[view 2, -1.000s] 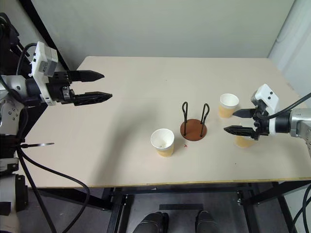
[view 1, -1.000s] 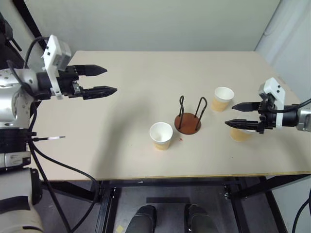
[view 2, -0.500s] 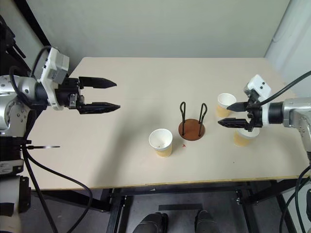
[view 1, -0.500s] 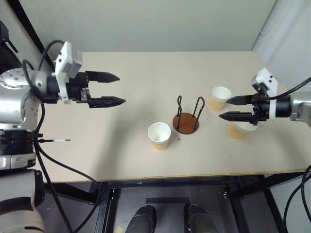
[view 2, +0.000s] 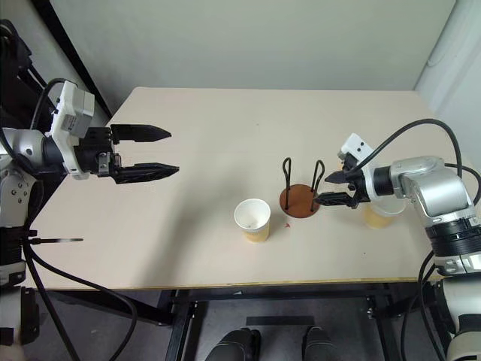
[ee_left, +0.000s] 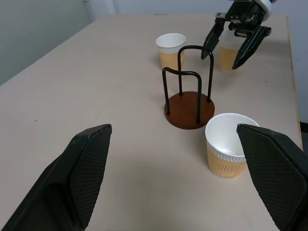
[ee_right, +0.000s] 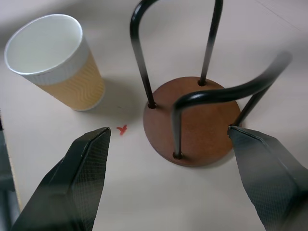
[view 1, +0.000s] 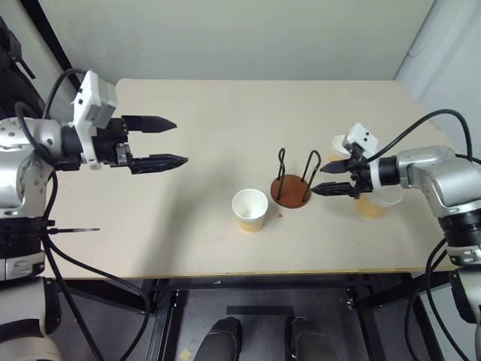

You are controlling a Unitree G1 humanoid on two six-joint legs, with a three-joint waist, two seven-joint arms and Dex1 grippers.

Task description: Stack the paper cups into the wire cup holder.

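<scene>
The pale beige rectangular tabletop carries everything. Above its left side the left claw hangs with its two black fingers spread wide, holding nothing, pointing toward the middle. The right claw sits low just beside the right side of the holder, its fingers also parted and empty, aimed at the wire loops. The wire cup holder, a round reddish-brown disc with two upright black wire loops, stands empty near the tabletop's centre. Three tapered paper cups with white rims and tan-orange lower bands stand upright: the near cup left of the holder, the far cup and the right cup behind the right claw.
</scene>
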